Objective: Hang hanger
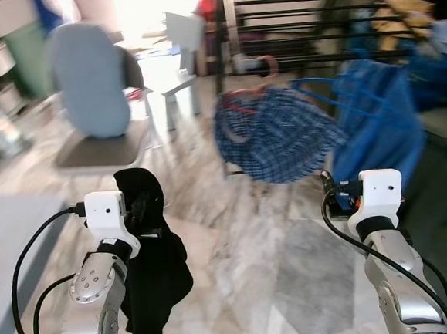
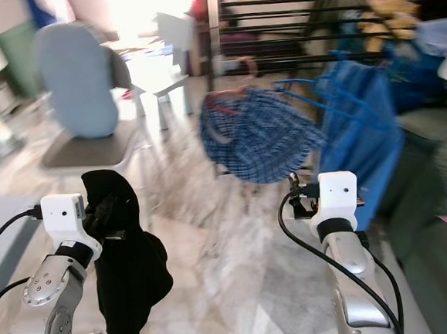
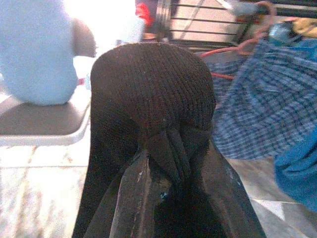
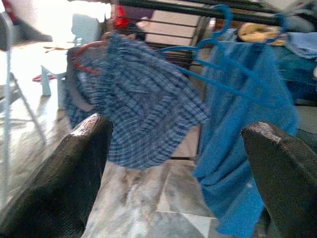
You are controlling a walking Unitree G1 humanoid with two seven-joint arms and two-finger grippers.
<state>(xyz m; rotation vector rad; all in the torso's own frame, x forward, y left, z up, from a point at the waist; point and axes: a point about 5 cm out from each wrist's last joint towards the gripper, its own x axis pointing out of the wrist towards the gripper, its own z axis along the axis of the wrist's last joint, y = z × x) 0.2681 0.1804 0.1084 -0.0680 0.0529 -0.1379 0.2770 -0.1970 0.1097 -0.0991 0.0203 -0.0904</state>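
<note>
Left pincer [image 3: 168, 198] clamped on bunched black knit garment [image 1: 150, 273], limp and light, hanging below it, likely w/ hanger inside but unseen; right pincer [image 4: 173, 163] wide open, empty, rack [image 1: 305, 21] w/ checked shirt [image 1: 275, 136] ahead.

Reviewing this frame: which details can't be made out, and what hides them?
- Left gripper: a hanger inside the black cloth is covered by knit in the left wrist view.
- Plaid garment: hook contact with the rack is blurred in the eye views.
- Right gripper: finger bases cut off by the right wrist view's edge.
</note>
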